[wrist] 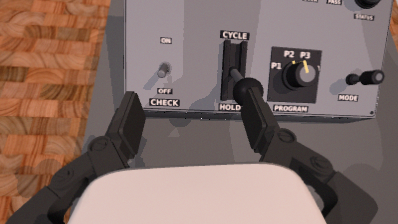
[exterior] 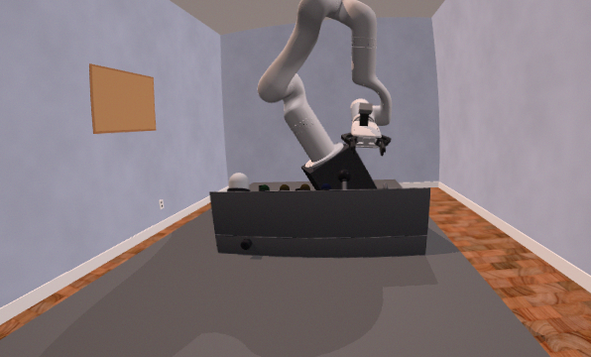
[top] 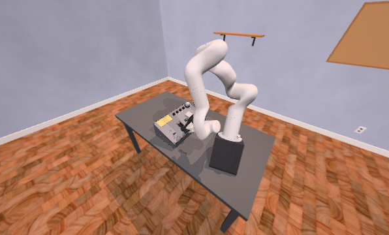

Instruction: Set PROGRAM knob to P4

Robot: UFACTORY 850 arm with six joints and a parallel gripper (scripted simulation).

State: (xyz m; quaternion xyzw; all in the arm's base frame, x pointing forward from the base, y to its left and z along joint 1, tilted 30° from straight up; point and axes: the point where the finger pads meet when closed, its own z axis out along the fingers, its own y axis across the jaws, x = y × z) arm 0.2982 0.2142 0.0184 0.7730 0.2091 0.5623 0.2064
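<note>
The grey console (top: 175, 125) lies on the dark table; the exterior view shows its dark back (exterior: 320, 220). In the wrist view the black PROGRAM knob (wrist: 298, 75) sits at the panel's lower right, with its yellow pointer at P3. My gripper (wrist: 192, 102) is open and empty. It hovers above the console's near edge, to the left of the knob. Its left finger is below the CHECK toggle (wrist: 162, 69). Its right finger overlaps the black ball of the CYCLE/HOLD lever (wrist: 245, 87) in the picture. The gripper also shows above the console in the exterior view (exterior: 366, 143).
A MODE lever (wrist: 365, 78) sits right of the knob near the panel's edge. A white dome (exterior: 238, 180) and a row of buttons stand along the console's far side. The arm's black pedestal (top: 227, 153) stands beside the console. The table's edge and the wood floor lie left of the console.
</note>
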